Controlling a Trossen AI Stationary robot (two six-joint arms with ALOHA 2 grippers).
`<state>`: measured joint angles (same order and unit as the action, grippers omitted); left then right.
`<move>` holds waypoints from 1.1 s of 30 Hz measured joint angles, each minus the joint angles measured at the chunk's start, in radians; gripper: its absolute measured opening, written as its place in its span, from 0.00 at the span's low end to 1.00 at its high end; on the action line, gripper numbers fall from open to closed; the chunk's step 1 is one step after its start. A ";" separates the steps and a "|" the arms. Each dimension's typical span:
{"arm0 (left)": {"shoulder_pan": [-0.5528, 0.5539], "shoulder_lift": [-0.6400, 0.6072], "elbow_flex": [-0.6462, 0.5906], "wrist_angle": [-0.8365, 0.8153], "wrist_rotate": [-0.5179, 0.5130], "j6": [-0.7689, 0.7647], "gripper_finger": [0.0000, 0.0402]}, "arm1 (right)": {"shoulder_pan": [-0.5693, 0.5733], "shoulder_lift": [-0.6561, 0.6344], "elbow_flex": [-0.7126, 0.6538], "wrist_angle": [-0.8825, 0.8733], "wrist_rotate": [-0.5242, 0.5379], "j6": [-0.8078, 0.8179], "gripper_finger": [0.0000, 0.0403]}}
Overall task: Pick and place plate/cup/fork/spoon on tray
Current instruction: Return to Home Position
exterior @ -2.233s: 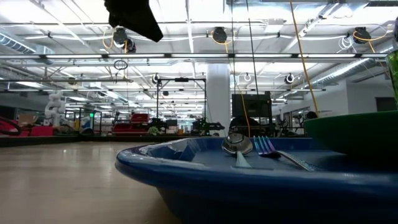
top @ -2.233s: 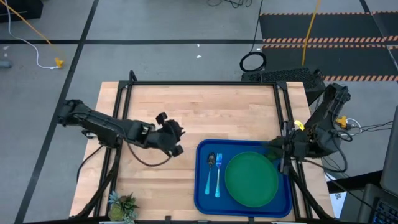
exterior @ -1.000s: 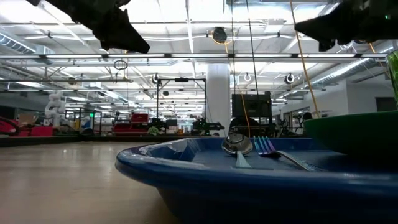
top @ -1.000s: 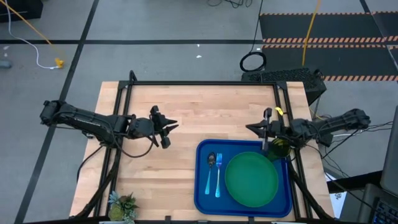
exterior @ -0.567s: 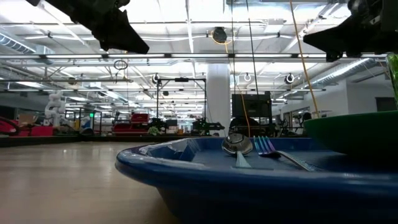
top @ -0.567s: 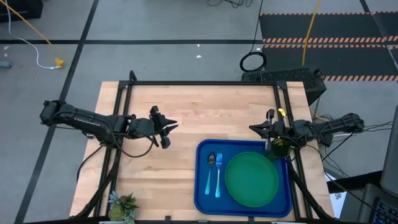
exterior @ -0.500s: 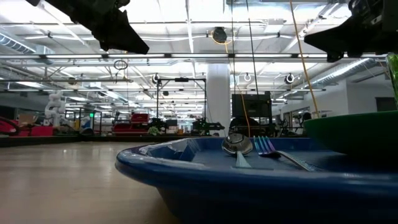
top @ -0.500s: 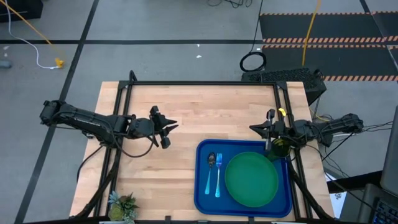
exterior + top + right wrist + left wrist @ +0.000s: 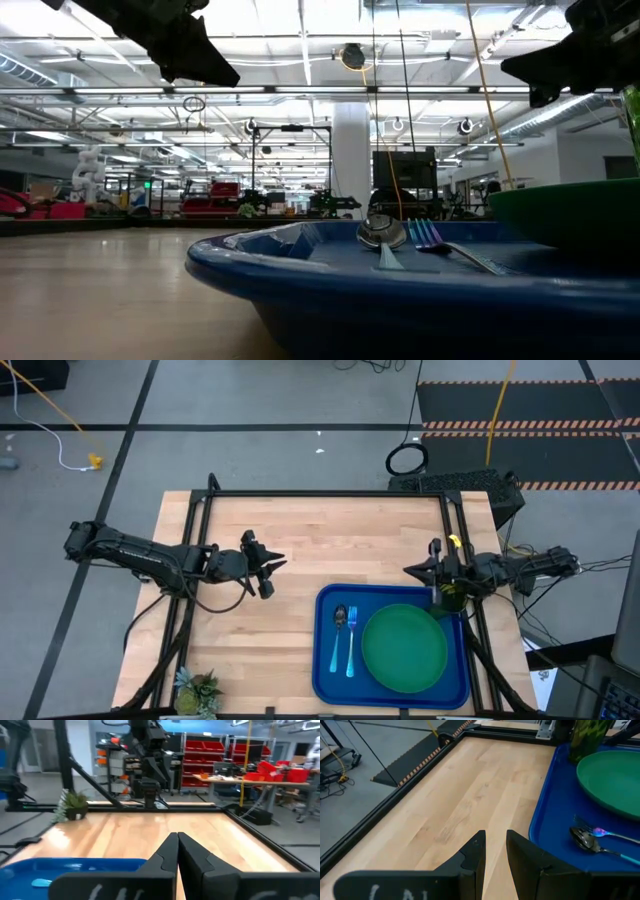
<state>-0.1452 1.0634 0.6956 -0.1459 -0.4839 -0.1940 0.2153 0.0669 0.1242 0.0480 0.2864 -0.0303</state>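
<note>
Blue tray (image 9: 325, 660) is seen at lower right of the high view, flat on the wooden table (image 9: 320, 530). Green plate (image 9: 404, 649) is laid in the tray's right part. Spoon (image 9: 339, 632) and fork (image 9: 352, 638) are laid side by side in its left part, spoon leftmost, handles toward the bottom edge. Olive cup (image 9: 451, 597) is stood at the tray's upper right corner, partly hidden by the right arm. Left tool (image 9: 270, 563) is held at centre left of the frame, fingers slightly parted, nothing between them. Right tool (image 9: 432, 569) is held just above the tray's upper right corner, fingers pressed together, empty. Potted plant (image 9: 199, 691) is noted at lower left.
</note>
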 joint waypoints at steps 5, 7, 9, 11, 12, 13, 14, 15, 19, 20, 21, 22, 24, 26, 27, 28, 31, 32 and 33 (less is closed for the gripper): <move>0.000 0.000 0.000 0.000 0.000 -0.001 0.20 | 0.000 -0.066 0.000 -0.066 -0.031 0.015 0.00; 0.000 0.000 0.000 0.000 0.000 -0.002 0.20 | 0.000 -0.066 0.000 -0.074 -0.030 0.016 0.00; 0.000 0.000 0.000 0.000 0.001 -0.002 0.20 | 0.000 -0.065 0.000 -0.084 -0.030 0.016 0.00; 0.000 0.000 0.000 -0.001 0.001 -0.003 0.20 | 0.000 -0.066 0.000 -0.079 -0.031 0.016 0.00; 0.000 0.000 0.000 -0.002 0.001 -0.003 0.20 | 0.000 -0.066 0.000 -0.078 -0.037 0.016 0.00; -0.001 0.000 0.000 -0.002 0.001 -0.003 0.20 | 0.000 -0.066 0.000 -0.080 -0.055 0.015 0.00; -0.001 0.000 0.000 -0.002 0.002 -0.007 0.20 | 0.000 -0.066 0.000 -0.079 -0.074 0.013 0.00; -0.001 0.000 0.000 -0.002 0.002 -0.008 0.20 | 0.000 -0.066 -0.006 -0.068 -0.086 0.011 0.00; -0.001 0.000 0.000 -0.002 0.002 -0.009 0.20 | -0.001 -0.066 -0.039 -0.019 -0.082 -0.007 0.00; -0.001 0.000 0.000 -0.002 0.003 -0.009 0.20 | -0.003 -0.066 -0.052 0.011 -0.082 -0.016 0.00; -0.001 0.000 0.000 -0.002 0.004 -0.010 0.20 | -0.007 -0.066 -0.065 0.038 -0.082 -0.024 0.00; -0.001 0.000 0.000 -0.002 0.004 -0.010 0.20 | -0.014 -0.065 -0.072 0.051 -0.083 -0.031 0.00; -0.001 0.000 0.001 -0.001 0.004 -0.011 0.20 | -0.032 -0.066 -0.080 0.076 -0.083 -0.033 0.00; -0.001 0.000 0.001 -0.001 0.004 -0.011 0.20 | -0.055 -0.066 -0.082 0.072 -0.101 -0.026 0.00; -0.001 0.000 0.001 -0.001 0.005 -0.011 0.20 | -0.067 -0.065 -0.083 0.065 -0.127 -0.020 0.00; -0.001 0.000 0.001 -0.001 0.005 -0.011 0.20 | -0.079 -0.065 -0.083 0.067 -0.159 -0.016 0.00; -0.001 0.000 0.001 -0.001 0.005 -0.011 0.20 | -0.114 -0.066 -0.084 0.066 -0.217 -0.002 0.00; -0.001 0.000 0.001 -0.001 0.005 -0.011 0.20 | -0.125 -0.066 -0.085 0.057 -0.218 0.000 0.00; -0.001 0.000 0.001 -0.001 0.005 -0.011 0.20 | -0.134 -0.066 -0.085 0.048 -0.219 0.003 0.00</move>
<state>-0.1463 1.0637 0.6964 -0.1467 -0.4793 -0.2047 0.0809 0.0013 0.0391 0.0965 0.0670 -0.0269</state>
